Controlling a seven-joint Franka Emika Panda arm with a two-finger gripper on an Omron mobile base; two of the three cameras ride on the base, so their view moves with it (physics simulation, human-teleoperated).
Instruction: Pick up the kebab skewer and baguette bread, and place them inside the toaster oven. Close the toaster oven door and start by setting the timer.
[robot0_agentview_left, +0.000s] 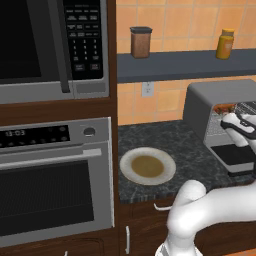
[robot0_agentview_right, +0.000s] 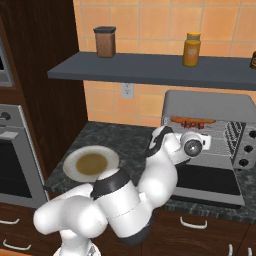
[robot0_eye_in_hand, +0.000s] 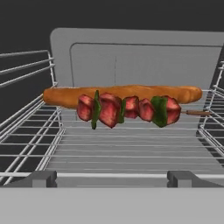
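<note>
- The kebab skewer is seen lying on the wire rack inside the toaster oven, just in front of the baguette bread, parallel to it and touching or nearly so.
- The toaster oven door is folded down flat and open over the dark counter.
- The claw is held at the oven's mouth, facing the rack; its fingertips are spread wide apart, with nothing gripped between them.
- An empty plate is set on the counter, left of the oven, well apart from it.
- Three jars are placed on the shelf above.
</note>
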